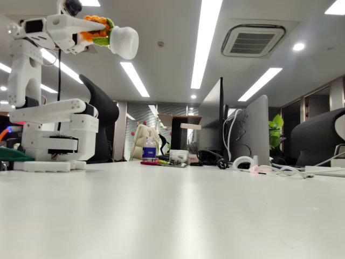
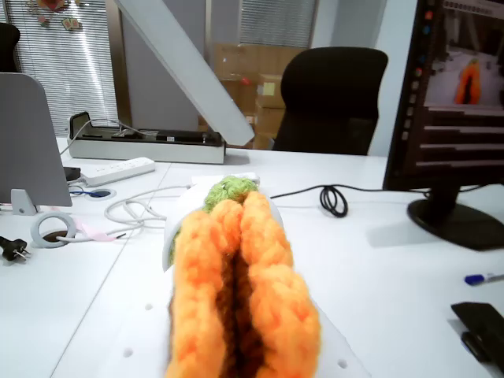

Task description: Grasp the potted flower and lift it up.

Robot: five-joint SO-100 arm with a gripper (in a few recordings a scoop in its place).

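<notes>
- The gripper (image 1: 90, 33), upper left of the fixed view, is made of smooth white plastic; its jaws are closed narrowly on the flower (image 1: 108, 35), pinching the petals and leaves.
- The flower lies on its side high above the table (image 1: 178, 216), nothing under it. Orange crocheted petals and nubbly green leaves sit between the fingers, and the rounded, matte white pot points right, past the fingertips.
- In the wrist view the flower (image 2: 240, 283) sits low at centre: thick orange yarn petals folded together around a dark seam, a green knitted tuft beyond them, and a sliver of white pot at the left edge. A white finger (image 2: 189, 71) slants from the top of the frame down toward the middle.
- The arm (image 1: 51, 124) is blocky white plastic, with its base on the table at the left of the fixed view.
- The table is smooth, pale and slightly glossy.
- Far back in the fixed view stand a bottle (image 1: 149, 148) and a grey monitor (image 1: 253, 132) seen from behind.
- In the wrist view a coiled black cable (image 2: 335, 198) lies right of centre, a white power strip (image 2: 118, 170) at the left, and a black chair (image 2: 332, 98) behind.
</notes>
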